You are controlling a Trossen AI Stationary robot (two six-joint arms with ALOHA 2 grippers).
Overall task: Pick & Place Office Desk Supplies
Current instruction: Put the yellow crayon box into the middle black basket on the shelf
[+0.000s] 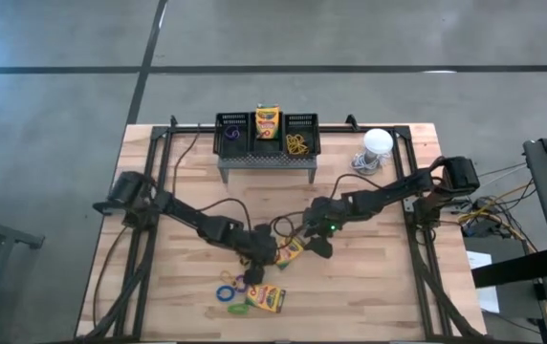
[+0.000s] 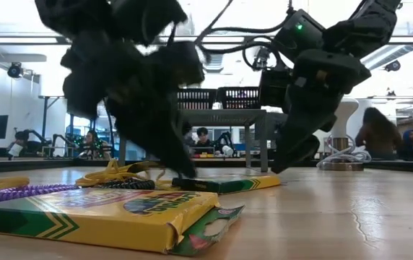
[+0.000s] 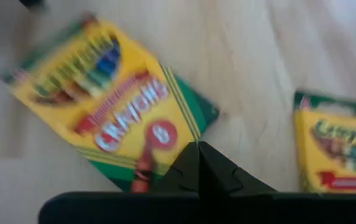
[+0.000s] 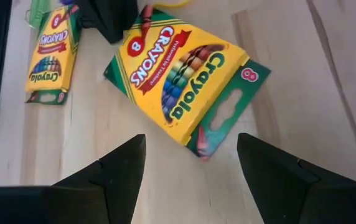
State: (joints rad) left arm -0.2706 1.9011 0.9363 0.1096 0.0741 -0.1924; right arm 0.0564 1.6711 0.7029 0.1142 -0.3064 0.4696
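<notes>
Step in hand: we judge it to be the pick-up of the Crayola crayon box [image 1: 291, 251] lying flat on the wooden table [image 1: 379, 287], just below the centre of the high view.
Right gripper [image 4: 190, 163]: fingers spread wide and holding nothing; in its wrist view the box lies just beyond the two fingertips, not yet between them.
Left gripper [image 1: 266, 256]: fingers closed together on nothing; in the high view its tip sits at the left end of the same box, and we cannot tell whether it touches it.
How to do it well: we would turn the right wrist so the fingers straddle the box's short width, since the box lies at a slant to them; lower until the tips nearly meet the table, then close. We would draw the left gripper clear first, as both arms crowd one box.
Risk: the flat box may skid on the wood if only one finger lands.
Second crayon box [image 1: 265, 298]: flat on the table at lower centre of the high view, untouched.
Loose loops: a blue loop [image 1: 226, 293] and others lie beside it, lower left of centre.
Grey stand [image 1: 266, 162]: top centre of the high view, carrying three black mesh bins.
Left bin [image 1: 220, 134]: holds a purple loop [image 1: 231, 135].
Middle bin [image 1: 268, 145]: holds an upright crayon box [image 1: 267, 123].
Right bin [image 1: 314, 134]: holds yellow loops [image 1: 296, 143].
</notes>
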